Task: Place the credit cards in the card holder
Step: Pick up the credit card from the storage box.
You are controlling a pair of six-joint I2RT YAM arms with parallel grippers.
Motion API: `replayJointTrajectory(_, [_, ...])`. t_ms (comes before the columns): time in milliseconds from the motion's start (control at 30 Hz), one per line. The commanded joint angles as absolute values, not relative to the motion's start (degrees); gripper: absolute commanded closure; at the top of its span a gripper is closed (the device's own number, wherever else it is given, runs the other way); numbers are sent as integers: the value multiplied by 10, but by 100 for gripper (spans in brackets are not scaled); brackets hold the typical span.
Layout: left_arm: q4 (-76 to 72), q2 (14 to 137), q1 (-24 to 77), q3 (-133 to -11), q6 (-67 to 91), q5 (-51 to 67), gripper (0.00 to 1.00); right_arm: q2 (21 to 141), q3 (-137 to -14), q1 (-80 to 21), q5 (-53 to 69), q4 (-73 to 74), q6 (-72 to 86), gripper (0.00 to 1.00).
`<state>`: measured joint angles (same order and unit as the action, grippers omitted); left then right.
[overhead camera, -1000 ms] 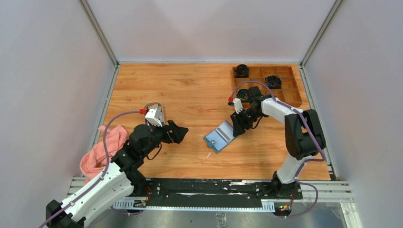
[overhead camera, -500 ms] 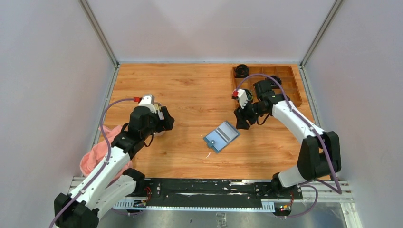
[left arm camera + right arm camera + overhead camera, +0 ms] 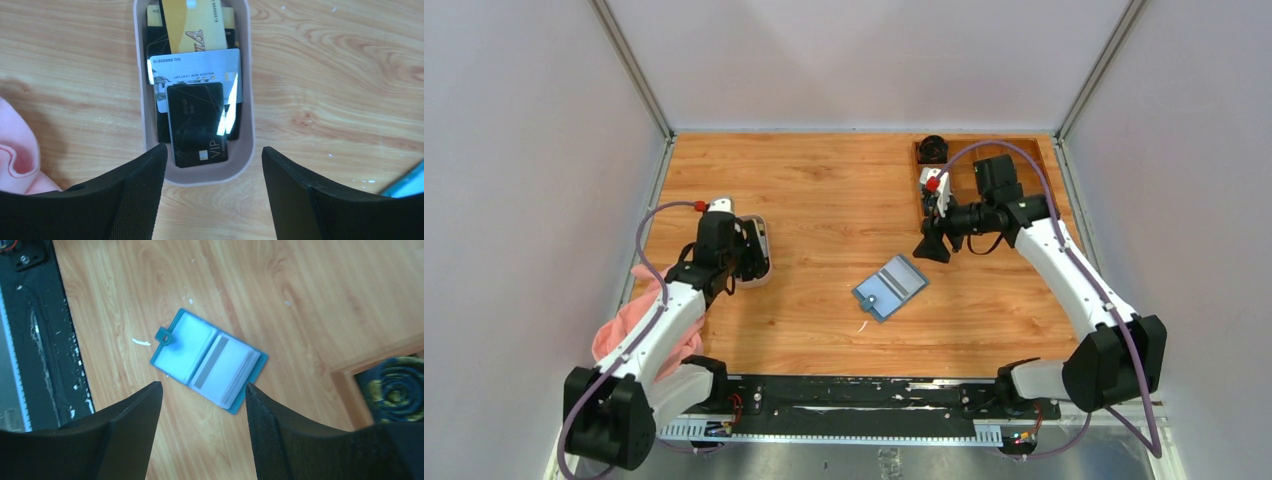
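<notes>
The card holder (image 3: 890,288) lies open on the table, teal-blue with clear pockets and a snap tab; the right wrist view (image 3: 207,360) shows it too. The credit cards lie stacked in a small oval white dish (image 3: 200,177): a gold card (image 3: 192,25), a silver card (image 3: 195,75) and a black VIP card (image 3: 197,125) on top. My left gripper (image 3: 212,195) is open and empty, hovering over the dish's near end (image 3: 759,245). My right gripper (image 3: 932,247) is open and empty, raised above and behind the holder; its jaws frame the holder from above (image 3: 202,430).
A brown wooden compartment tray (image 3: 1034,180) with black coiled items sits at the back right; its corner shows in the right wrist view (image 3: 370,370). A pink cloth (image 3: 639,320) lies at the left edge, also seen by the left wrist (image 3: 15,150).
My left gripper swung back left from the table's middle to over the dish. My right gripper lifted off the card holder's edge and rose nearly straight up.
</notes>
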<state>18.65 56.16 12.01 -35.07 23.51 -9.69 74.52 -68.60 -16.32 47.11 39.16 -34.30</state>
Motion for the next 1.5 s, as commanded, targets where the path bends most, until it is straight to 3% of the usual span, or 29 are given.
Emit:
replayJointTrajectory(0, [165,621,106,-378,213,-110,29,755,-640,-151,524,402,-357,35])
replayJointTrajectory(567, [127,786,70,-426,192,-70,29,753,-606,-150,557,374,-357,36])
replayJointTrajectory(1467, [160,894,56,-448,209,-53,29,760,-603,-151,569,373,-357,36])
